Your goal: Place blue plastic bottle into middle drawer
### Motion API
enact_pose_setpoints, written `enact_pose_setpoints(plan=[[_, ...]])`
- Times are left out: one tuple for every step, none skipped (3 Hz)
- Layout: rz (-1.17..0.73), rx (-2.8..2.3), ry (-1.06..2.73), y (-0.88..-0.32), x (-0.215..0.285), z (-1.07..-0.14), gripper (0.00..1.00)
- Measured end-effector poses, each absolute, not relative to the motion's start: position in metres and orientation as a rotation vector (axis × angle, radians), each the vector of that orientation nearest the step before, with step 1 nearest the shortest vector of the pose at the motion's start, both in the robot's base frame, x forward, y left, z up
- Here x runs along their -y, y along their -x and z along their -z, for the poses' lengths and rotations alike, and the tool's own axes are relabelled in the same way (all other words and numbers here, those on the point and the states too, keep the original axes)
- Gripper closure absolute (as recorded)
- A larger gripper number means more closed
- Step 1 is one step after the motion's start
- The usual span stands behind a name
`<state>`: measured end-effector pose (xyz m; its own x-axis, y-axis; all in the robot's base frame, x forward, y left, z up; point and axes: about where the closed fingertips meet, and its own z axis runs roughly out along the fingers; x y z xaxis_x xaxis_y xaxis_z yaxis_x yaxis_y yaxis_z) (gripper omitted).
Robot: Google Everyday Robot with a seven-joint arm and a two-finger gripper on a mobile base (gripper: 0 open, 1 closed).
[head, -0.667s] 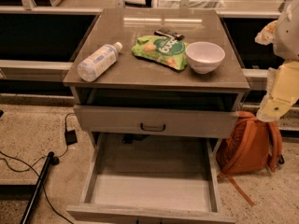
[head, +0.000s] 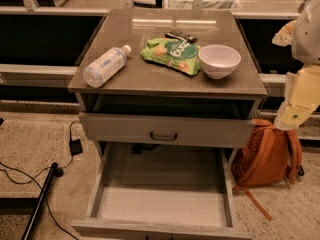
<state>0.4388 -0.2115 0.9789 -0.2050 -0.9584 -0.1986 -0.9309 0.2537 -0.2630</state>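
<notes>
Blue plastic bottle [head: 105,65] unmoved on cabinet top [head: 150,81]; tool [head: 290,118] likewise at right edge, grip open.

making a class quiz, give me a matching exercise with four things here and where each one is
Things:
1. clear plastic bottle with pale blue label
2. round white bowl
3. orange fabric backpack
4. robot's cream gripper

Places:
A. on the floor, right of the grey-wood cabinet
B. right edge of view, above the backpack
C. lying on its side, cabinet top's left part
D. upright, cabinet top's right part

Pairs: 1-C, 2-D, 3-A, 4-B
</notes>
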Motion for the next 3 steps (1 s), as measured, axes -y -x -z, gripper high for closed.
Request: enact_pose_setpoints(plan=[[0.261,-2.043,1.945,-0.45,0.151,-0.973,0.0],[0.497,-1.642,2.289,-0.446,0.053,-0.951,0.0],[0.548,-1.514,2.393,-0.439,0.025,-0.935,0.0]])
